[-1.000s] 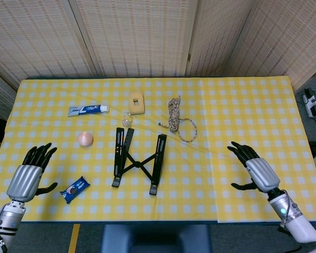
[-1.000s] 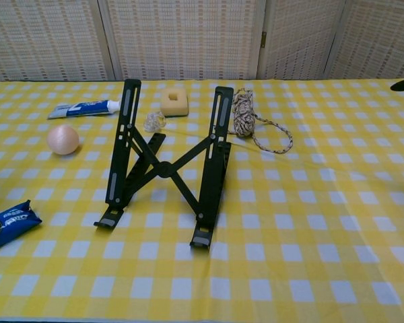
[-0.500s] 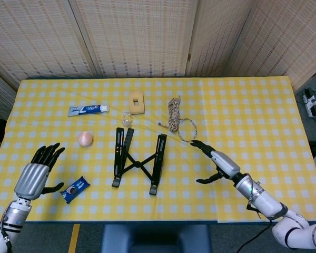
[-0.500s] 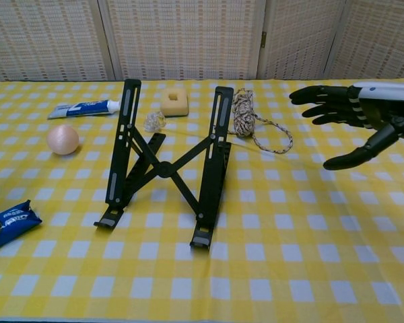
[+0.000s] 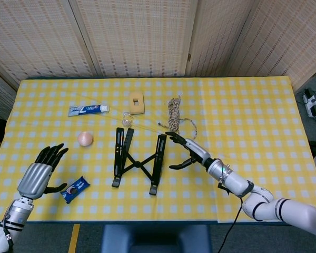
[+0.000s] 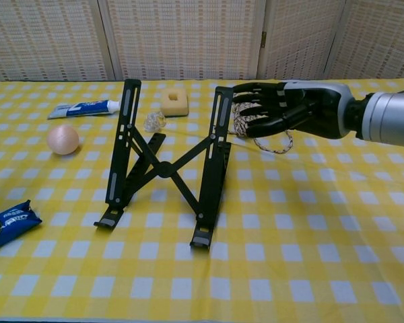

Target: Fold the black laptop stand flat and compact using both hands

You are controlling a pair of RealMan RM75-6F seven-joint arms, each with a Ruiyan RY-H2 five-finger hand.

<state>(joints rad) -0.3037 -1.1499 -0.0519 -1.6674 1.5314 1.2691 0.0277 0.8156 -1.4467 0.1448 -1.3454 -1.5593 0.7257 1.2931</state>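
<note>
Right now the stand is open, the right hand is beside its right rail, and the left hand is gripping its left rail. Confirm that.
Wrong about the left hand: head view shows it open near the table's edge, far from the stand. The right hand part holds.

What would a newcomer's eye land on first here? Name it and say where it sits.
The black laptop stand stands propped open in the middle of the yellow checked tablecloth. The right hand reaches in beside its right rail with fingers spread, holding nothing; whether it touches the rail is unclear. The left hand hovers open near the table's front left corner, beside a blue snack packet.
</note>
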